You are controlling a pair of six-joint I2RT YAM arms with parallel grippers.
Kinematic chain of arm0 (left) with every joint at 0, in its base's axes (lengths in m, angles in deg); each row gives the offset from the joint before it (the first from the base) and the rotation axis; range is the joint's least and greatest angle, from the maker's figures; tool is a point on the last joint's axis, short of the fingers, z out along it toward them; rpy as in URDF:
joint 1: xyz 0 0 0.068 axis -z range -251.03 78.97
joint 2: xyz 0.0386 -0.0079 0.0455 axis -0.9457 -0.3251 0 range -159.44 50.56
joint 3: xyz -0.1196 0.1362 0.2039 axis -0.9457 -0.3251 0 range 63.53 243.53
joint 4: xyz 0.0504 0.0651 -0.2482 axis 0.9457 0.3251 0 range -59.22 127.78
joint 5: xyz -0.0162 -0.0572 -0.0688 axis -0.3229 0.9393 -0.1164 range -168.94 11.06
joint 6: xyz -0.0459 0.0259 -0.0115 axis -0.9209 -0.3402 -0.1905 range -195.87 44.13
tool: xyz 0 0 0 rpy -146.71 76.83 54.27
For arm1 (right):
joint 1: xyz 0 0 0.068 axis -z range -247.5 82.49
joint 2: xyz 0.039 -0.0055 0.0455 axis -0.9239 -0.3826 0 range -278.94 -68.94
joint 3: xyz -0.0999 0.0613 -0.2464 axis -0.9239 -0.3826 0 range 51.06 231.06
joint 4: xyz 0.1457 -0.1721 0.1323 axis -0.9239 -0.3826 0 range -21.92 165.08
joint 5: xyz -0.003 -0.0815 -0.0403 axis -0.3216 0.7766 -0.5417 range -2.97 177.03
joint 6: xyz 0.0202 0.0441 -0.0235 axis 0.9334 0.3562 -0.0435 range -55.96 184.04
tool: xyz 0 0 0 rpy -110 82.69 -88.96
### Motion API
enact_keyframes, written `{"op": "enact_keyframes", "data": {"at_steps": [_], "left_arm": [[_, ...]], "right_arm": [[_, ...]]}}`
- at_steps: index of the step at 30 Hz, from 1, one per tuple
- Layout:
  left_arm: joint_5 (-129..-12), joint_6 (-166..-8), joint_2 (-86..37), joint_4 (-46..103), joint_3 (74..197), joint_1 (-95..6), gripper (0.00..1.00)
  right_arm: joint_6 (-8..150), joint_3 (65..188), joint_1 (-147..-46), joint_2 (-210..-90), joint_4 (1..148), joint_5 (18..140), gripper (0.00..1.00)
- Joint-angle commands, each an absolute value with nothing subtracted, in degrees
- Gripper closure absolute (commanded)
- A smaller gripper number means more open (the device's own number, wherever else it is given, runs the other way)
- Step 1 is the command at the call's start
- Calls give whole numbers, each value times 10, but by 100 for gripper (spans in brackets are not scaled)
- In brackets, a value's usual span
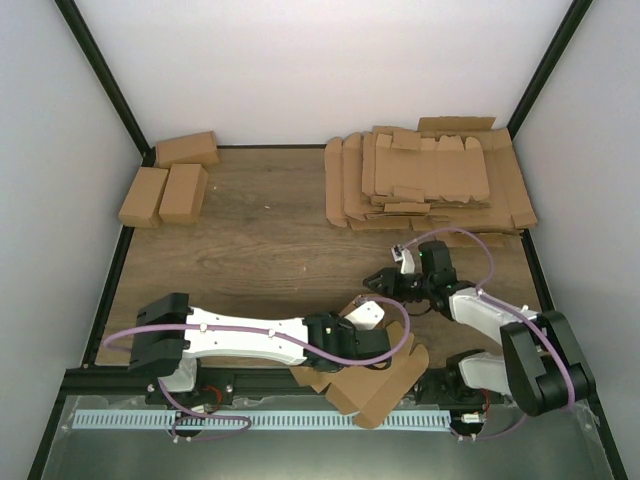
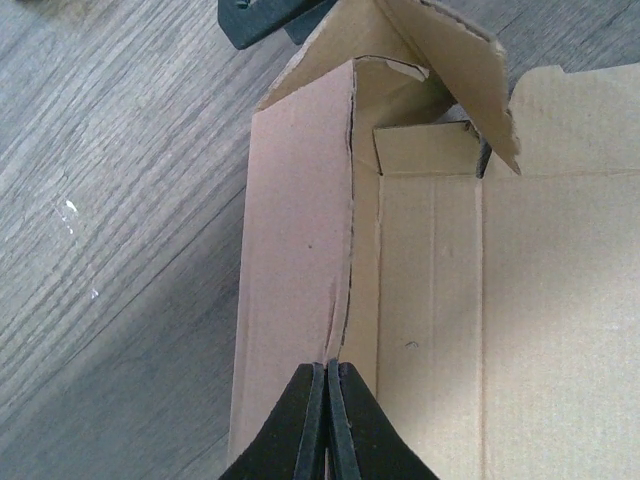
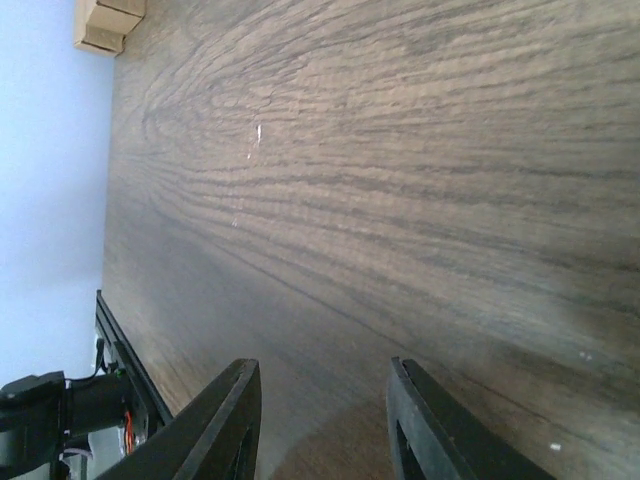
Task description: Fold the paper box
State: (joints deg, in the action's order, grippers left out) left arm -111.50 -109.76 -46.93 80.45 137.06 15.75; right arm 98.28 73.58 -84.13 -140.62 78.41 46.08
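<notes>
The paper box [image 1: 385, 390] is a brown die-cut sheet, partly folded, lying at the near edge of the table between the two arms. In the left wrist view one long side wall of the paper box [image 2: 300, 250] stands up, and an end flap leans over at the far end. My left gripper [image 2: 328, 368] is shut on the top edge of that wall, its pads pressed together with the cardboard between them. My right gripper [image 1: 380, 282] hovers just beyond the sheet's far end. In the right wrist view it [image 3: 325, 378] is open over bare wood, holding nothing.
A big stack of flat cardboard blanks [image 1: 430, 180] lies at the back right. Three folded cartons [image 1: 165, 190] sit at the back left; one carton [image 3: 108, 22] shows in the right wrist view. A dark frame rail [image 1: 250, 380] runs along the near edge.
</notes>
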Motion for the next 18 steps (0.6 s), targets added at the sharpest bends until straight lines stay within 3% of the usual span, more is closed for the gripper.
{"op": "enact_keyframes", "data": {"at_steps": [1, 14, 18], "left_arm": [[-1108, -1102, -457, 790, 1363, 160, 96], [-1096, -1101, -448, 764, 1348, 160, 96], [-1097, -1100, -448, 761, 1346, 160, 96]], "right_arm": [[991, 711, -837, -1379, 797, 443, 63], [1057, 653, -836, -1252, 787, 461, 57], [1054, 628, -837, -1216, 789, 465, 51]]}}
